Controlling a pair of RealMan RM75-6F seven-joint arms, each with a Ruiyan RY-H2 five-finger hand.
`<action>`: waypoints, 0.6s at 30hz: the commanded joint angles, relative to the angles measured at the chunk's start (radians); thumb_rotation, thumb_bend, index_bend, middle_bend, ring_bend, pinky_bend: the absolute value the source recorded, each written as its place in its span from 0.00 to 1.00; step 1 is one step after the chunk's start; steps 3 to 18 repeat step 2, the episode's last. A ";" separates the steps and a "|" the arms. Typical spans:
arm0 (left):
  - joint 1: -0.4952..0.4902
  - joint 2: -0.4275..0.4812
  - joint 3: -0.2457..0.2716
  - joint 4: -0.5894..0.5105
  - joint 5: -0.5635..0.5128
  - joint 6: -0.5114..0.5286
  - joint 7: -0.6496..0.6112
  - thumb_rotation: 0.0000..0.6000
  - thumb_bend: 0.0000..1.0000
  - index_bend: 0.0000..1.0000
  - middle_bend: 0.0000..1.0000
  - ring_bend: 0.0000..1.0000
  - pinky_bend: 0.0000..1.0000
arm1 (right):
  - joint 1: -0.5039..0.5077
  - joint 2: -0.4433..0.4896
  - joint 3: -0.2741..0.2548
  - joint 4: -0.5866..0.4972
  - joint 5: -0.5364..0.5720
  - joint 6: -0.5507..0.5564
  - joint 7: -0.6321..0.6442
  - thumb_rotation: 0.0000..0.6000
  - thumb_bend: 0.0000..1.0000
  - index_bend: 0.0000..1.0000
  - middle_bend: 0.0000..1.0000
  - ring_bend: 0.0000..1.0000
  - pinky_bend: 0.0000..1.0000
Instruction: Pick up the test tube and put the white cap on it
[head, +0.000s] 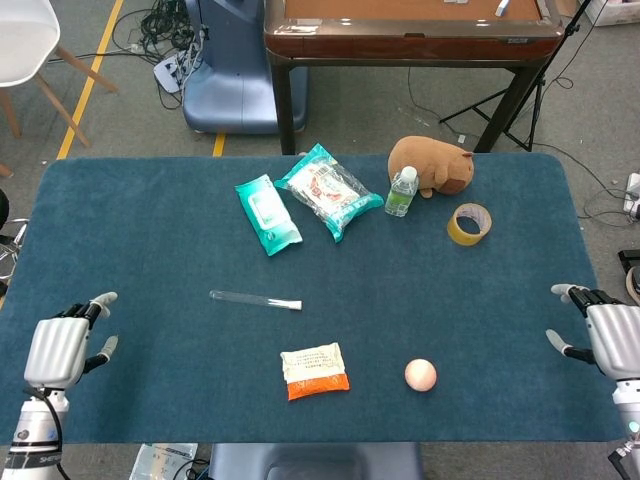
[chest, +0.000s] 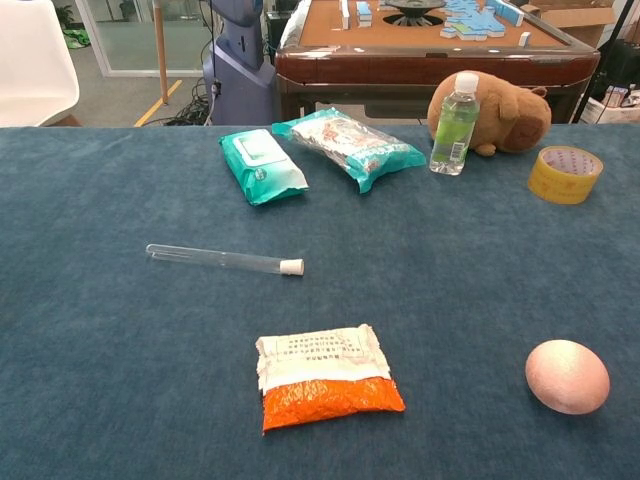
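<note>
Fingers of our left hand (head: 60, 345) and right hand (head: 612, 335) were spread, grasping nothing, at the counter's (head: 150, 220) near corners. Our tube (head: 255, 298) lay capped (head: 296, 304) mid-counter, well apart from both.

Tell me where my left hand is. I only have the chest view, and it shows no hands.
Observer: The left hand is by the near left corner of the table, well left of the test tube.
Operator: Is it holding anything?
Observer: No, its fingers are apart and it holds nothing.
Operator: And the right one?
Observer: The right hand is at the table's right edge, fingers apart, also holding nothing.
</note>
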 joint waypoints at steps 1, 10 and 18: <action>0.020 -0.005 -0.005 0.002 0.013 0.003 0.001 1.00 0.27 0.26 0.42 0.39 0.53 | -0.003 -0.005 0.004 0.000 -0.010 -0.004 -0.003 1.00 0.21 0.30 0.40 0.37 0.53; 0.025 -0.007 -0.008 0.003 0.014 -0.002 0.004 1.00 0.27 0.26 0.42 0.39 0.53 | -0.003 -0.006 0.006 -0.003 -0.014 -0.006 -0.004 1.00 0.21 0.30 0.40 0.37 0.53; 0.025 -0.007 -0.008 0.003 0.014 -0.002 0.004 1.00 0.27 0.26 0.42 0.39 0.53 | -0.003 -0.006 0.006 -0.003 -0.014 -0.006 -0.004 1.00 0.21 0.30 0.40 0.37 0.53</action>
